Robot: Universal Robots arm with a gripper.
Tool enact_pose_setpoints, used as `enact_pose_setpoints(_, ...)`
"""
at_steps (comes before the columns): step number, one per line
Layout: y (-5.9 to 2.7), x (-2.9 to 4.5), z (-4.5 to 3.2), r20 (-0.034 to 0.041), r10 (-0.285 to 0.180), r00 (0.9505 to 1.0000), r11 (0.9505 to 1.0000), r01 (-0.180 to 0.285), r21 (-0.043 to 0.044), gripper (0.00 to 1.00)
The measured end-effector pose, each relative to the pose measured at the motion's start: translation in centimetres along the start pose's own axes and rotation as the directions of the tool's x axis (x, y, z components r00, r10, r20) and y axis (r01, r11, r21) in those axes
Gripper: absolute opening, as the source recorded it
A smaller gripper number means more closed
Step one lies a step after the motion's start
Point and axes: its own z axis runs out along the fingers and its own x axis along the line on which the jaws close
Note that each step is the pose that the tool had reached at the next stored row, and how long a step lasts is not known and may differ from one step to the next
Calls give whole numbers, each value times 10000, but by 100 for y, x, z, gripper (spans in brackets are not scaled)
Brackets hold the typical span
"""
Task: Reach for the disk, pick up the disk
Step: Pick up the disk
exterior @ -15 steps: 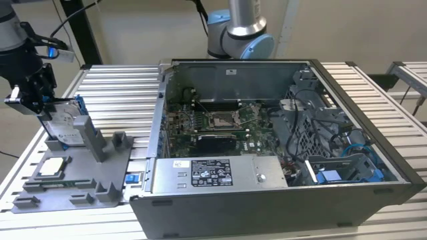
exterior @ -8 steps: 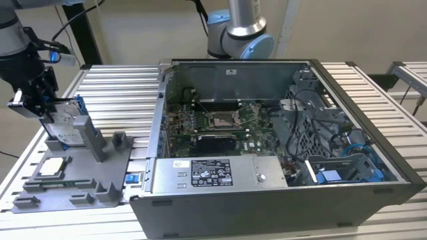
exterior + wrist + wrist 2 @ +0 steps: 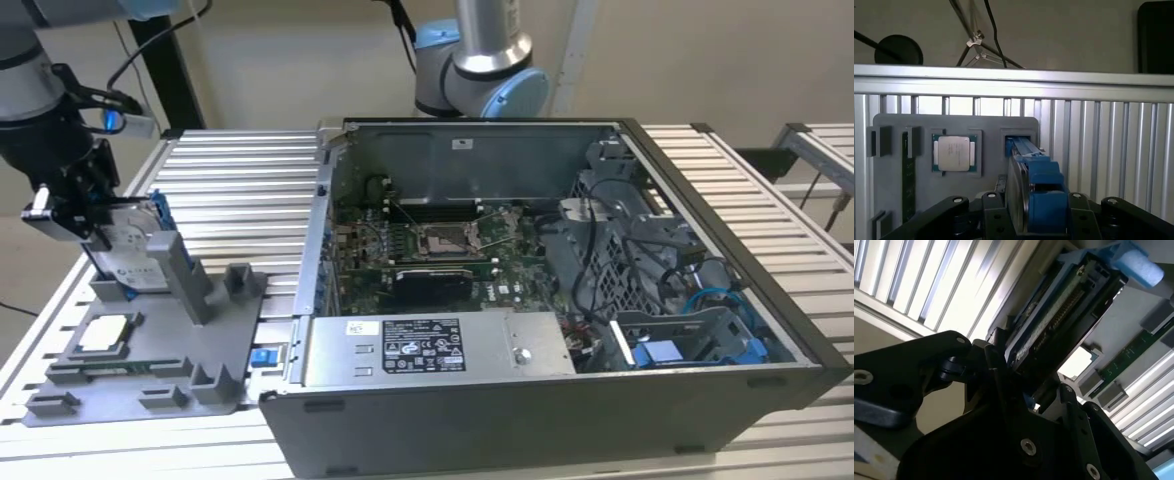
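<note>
Above the grey fixture (image 3: 200, 350) on the slatted bench (image 3: 240, 190): gripper (image 3: 94, 235) clenched on the disk (image 3: 131, 250), fingers (image 3: 995, 217) against both flat faces. Disk stands on edge, slightly tilted, in its blue frame, lower end at the fixture's slot (image 3: 1019, 136). Can't tell whether it touches the slot. Square chip (image 3: 954, 152) sits in the fixture pocket just beside that slot.

Open grey metal computer case (image 3: 534, 425) sits just beside the flat grey plastic fixture tray (image 3: 200, 350); a square silver chip (image 3: 107, 333) rests in that tray.
</note>
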Motion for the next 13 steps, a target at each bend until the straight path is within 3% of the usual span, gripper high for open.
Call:
enact_pose_setpoints(7, -1, 1, 33, 65, -30, 10000, 10000, 30, 39, 100)
enact_pose_setpoints(13, -2, 3, 58, 71, -46, 10000, 10000, 45, 82, 100)
